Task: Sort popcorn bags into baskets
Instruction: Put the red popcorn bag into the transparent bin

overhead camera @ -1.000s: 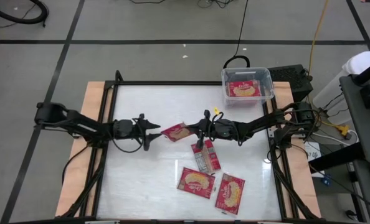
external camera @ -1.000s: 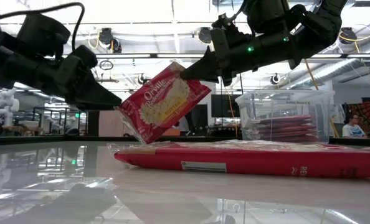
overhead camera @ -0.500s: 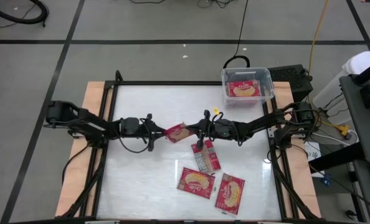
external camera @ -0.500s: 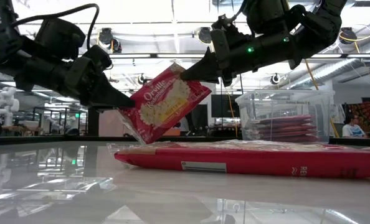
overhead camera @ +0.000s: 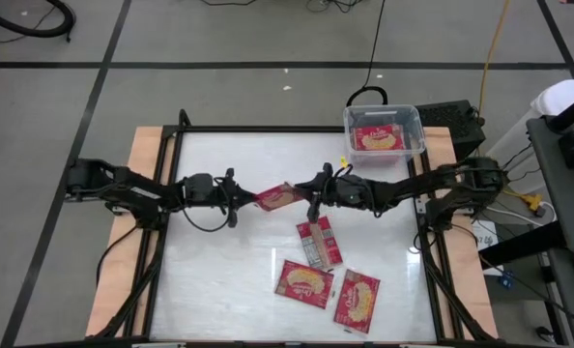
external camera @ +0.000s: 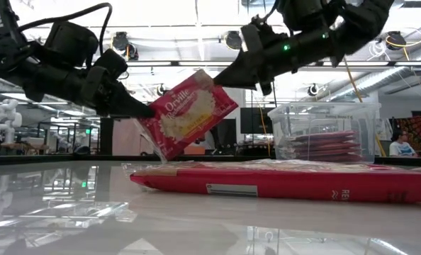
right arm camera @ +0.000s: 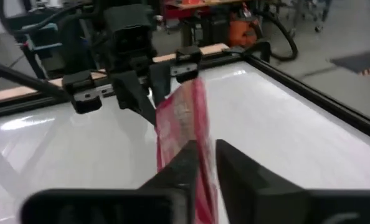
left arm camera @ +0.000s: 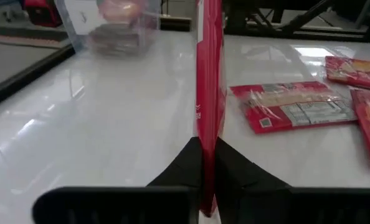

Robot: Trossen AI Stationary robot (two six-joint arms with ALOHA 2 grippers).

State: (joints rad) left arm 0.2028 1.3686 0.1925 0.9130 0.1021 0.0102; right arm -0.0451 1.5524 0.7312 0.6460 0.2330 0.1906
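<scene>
One red popcorn bag [overhead camera: 277,196] hangs over the middle of the table, stretched between my two grippers. My left gripper [overhead camera: 251,198] comes in from the table's left and is shut on the bag's left end. My right gripper [overhead camera: 304,190] comes in from the right and is opening at its right end. Three more popcorn bags [overhead camera: 314,242] [overhead camera: 303,282] [overhead camera: 357,300] lie flat on the table nearer the front. The clear basket [overhead camera: 384,107] stands at the far right corner with a red packet [overhead camera: 377,138] lying inside. My left gripper pinches the bag's left side edge [left arm camera: 207,146] between its two fingers, reaching in about level from the table's left. The bag stands on edge in the hold, tilted and clear of the table. My right gripper has the bag's upper edge near its top corner [external camera: 209,78] between its two fingers [right arm camera: 188,155], reaching in about level from the table's right. That end of the bag is the higher one.
A black box [overhead camera: 456,116] with cables sits beyond the basket at the far right. A black frame [overhead camera: 268,129] rims the white table, with wooden strips along both sides. In the low view a bag [external camera: 281,183] lies close in front, and a person [external camera: 402,145] sits far behind.
My left gripper has moved toward the table's right to the hanging bag and shut on its left edge. My right gripper has risen a little at the bag's top corner. The bag stays in the air, its right corner about as high as before.
</scene>
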